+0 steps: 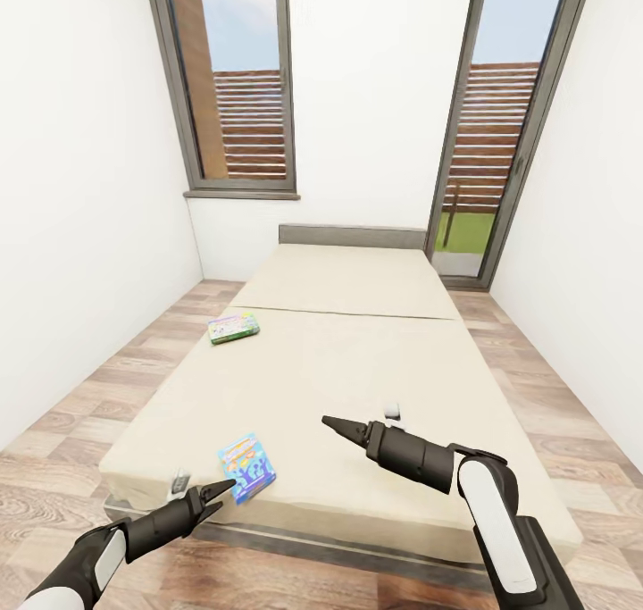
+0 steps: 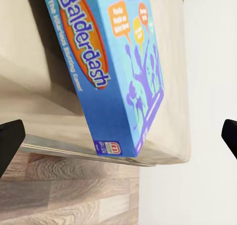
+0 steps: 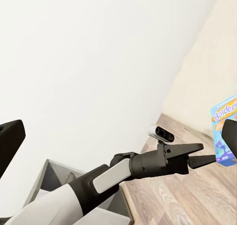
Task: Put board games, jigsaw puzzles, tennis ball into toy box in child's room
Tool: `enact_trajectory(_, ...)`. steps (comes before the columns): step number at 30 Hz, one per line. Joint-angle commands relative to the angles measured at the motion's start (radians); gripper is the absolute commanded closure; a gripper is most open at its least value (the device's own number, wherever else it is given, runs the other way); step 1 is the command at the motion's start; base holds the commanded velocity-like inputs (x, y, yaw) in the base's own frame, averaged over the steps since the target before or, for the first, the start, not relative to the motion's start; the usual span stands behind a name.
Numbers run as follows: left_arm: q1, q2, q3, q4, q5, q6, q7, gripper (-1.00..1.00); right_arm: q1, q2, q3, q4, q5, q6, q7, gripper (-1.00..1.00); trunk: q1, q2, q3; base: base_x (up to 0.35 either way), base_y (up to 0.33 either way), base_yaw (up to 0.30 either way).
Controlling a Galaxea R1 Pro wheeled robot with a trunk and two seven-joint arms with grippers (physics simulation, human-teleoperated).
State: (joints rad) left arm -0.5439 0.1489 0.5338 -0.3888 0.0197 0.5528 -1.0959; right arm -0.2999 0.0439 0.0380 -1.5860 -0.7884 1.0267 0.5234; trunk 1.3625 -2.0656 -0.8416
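A: Where do the board games lie relative to the bed (image 1: 357, 360)?

B: Both rest flat on its beige mattress. The blue board game (image 1: 246, 467), lettered "Balderdash", sits at the near foot corner on the robot's left side, one corner just at the mattress edge. The green-pink board game (image 1: 234, 328) lies further up the same side of the bed, near the seam across the mattress, well apart from the blue one.

A: And the left tool (image 1: 214, 490)?

B: Its fingers are spread, tips just beside the blue box's near corner, at the foot edge of the bed. The left wrist view has the box close up between the two dark fingertips (image 2: 10, 141), not touching either.

A: The right tool (image 1: 335, 425)?

B: It hangs above the foot end of the bed, toward the middle, holding nothing. In the right wrist view its fingertips stand wide apart.
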Motion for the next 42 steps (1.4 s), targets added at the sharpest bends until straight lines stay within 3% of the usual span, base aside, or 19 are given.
enact_trajectory(1,-0.001,0.000,0.003,0.000,0.002,0.010,-0.002,-1.00,-0.001,0.001,-0.001,0.000,0.007,0.003,0.007,-1.00,0.000,0.000,-0.001,0.011,0.000,0.000)
enact_trajectory(12,-0.001,-0.001,0.003,0.000,0.001,0.010,-0.005,-1.00,-0.001,0.034,0.000,0.000,0.012,0.004,0.006,-1.00,0.000,0.000,-0.001,0.102,0.000,0.000)
enact_trajectory(30,-0.001,0.000,0.005,0.000,0.002,0.013,-0.006,-1.00,-0.001,0.038,0.000,0.001,0.011,0.004,-0.021,-1.00,0.000,0.000,-0.001,0.004,0.000,0.000)
enact_trajectory(36,-0.001,0.000,0.004,0.000,0.002,0.013,-0.004,-1.00,-0.001,0.038,0.000,0.000,0.011,0.004,-0.021,-1.00,0.023,-0.042,-0.020,0.000,0.000,0.000)
enact_trajectory(42,-0.001,-0.001,0.003,0.000,0.002,0.013,-0.004,-1.00,-0.001,0.038,0.000,0.001,0.011,0.003,-0.022,-1.00,0.023,-0.042,-0.020,0.000,0.000,0.000)
